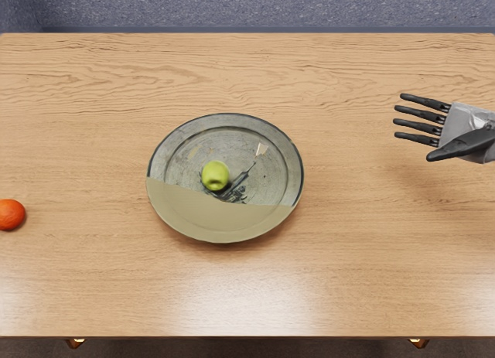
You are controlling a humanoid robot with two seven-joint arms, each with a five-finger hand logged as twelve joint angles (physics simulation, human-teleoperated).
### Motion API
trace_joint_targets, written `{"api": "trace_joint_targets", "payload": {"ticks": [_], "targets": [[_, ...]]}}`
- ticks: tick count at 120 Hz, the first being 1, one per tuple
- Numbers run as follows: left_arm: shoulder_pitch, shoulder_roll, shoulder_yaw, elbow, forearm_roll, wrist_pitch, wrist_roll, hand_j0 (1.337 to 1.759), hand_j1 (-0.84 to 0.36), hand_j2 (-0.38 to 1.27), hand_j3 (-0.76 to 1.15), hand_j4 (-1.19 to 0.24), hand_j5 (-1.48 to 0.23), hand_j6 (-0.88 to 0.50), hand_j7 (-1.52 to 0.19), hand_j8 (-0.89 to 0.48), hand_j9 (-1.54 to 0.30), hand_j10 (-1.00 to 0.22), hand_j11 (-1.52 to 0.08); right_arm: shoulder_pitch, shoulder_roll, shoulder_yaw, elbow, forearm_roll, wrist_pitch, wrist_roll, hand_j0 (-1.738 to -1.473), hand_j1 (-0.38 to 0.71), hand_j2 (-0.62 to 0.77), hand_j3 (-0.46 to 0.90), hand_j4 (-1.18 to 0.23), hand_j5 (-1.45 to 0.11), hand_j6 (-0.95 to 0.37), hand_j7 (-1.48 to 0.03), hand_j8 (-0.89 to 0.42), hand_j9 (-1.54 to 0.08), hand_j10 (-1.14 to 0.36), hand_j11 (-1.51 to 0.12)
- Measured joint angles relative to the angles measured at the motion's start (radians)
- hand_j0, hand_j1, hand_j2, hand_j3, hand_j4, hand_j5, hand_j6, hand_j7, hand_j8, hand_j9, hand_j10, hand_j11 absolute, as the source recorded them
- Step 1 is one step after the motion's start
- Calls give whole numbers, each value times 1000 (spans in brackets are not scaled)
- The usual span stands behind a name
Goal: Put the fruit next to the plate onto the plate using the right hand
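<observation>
One orange (11,214) lies at the left edge of the surface (348,281), well apart from the plate (178,161); a nudge could likely roll it off. In the middle, that round plate carries a green apple (216,175), which might roll if the plate is bumped. At the right edge, the right hand (448,130) hovers empty, fingers spread apart. Count: two fruits, one plate, one hand.
</observation>
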Motion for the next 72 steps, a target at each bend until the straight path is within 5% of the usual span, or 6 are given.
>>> {"api": "trace_joint_targets", "payload": {"ticks": [72], "targets": [[0,0,0,0,0,0,0,1658,69,47,0,-234,-304,-234,-304,-234,-304,-234,-304,0,0,0,0,0,0,0,-1658,-308,-5,0,-32,-45,-31,-45,-31,-45,-32,-45]]}}
